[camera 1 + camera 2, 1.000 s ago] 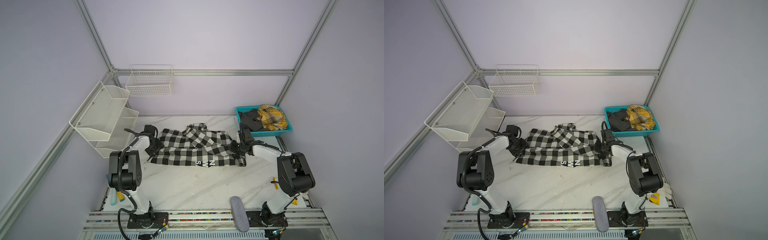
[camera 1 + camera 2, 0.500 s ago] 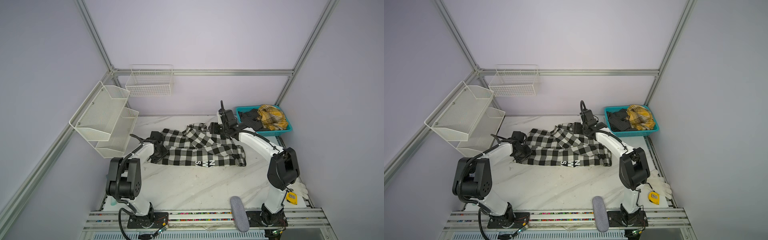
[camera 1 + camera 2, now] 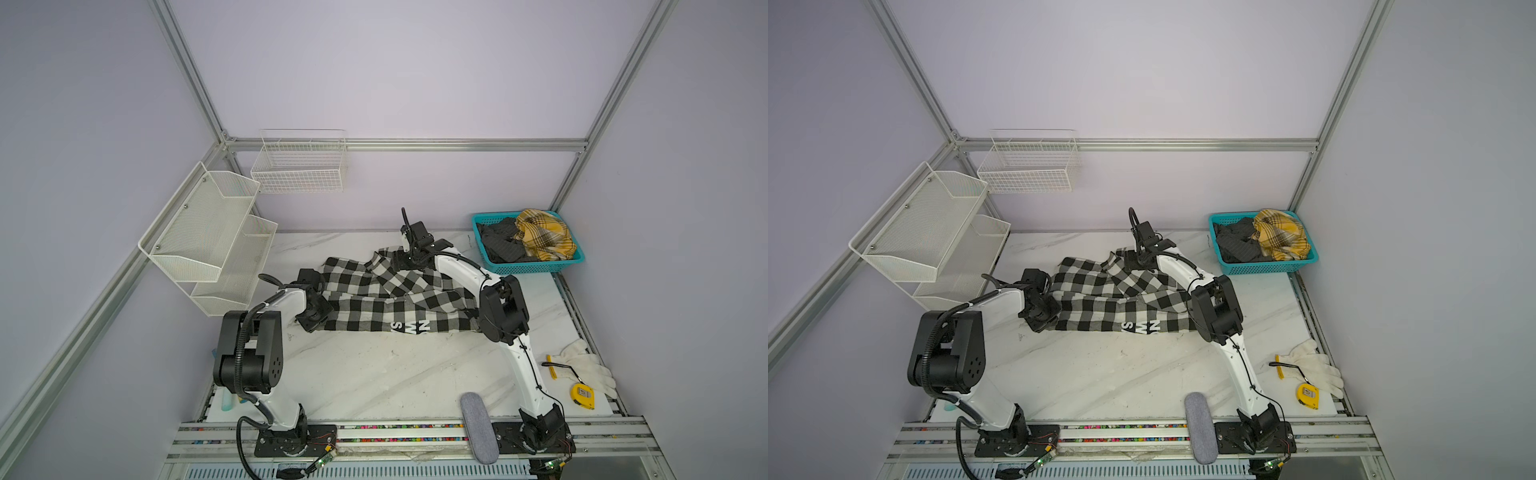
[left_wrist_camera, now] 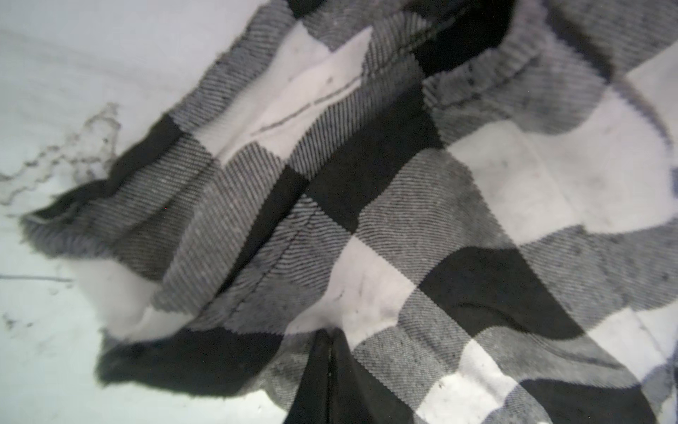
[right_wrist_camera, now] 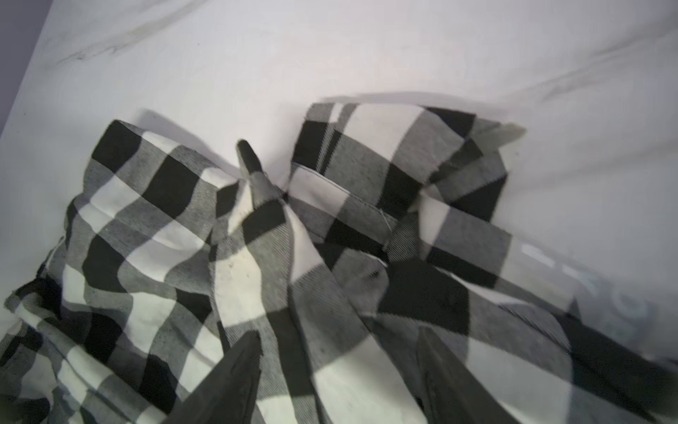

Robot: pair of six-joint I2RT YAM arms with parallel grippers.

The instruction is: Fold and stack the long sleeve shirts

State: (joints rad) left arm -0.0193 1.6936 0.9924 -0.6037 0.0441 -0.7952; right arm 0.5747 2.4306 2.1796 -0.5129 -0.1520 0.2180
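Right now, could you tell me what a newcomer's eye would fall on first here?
The checked shirt sprawled across the table, with the left gripper pinching its left edge and the right gripper open over its far edge. Next, the teal basket at the far right corner, holding a yellow shirt and a grey shirt.

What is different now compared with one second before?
The left pincer slid toward the near-left corner of the black-and-white checked cloth shirt and shut on it. The right pincer, open, left the shirt's right edge for the collar. The shirt and the turquoise plastic basket stayed put.
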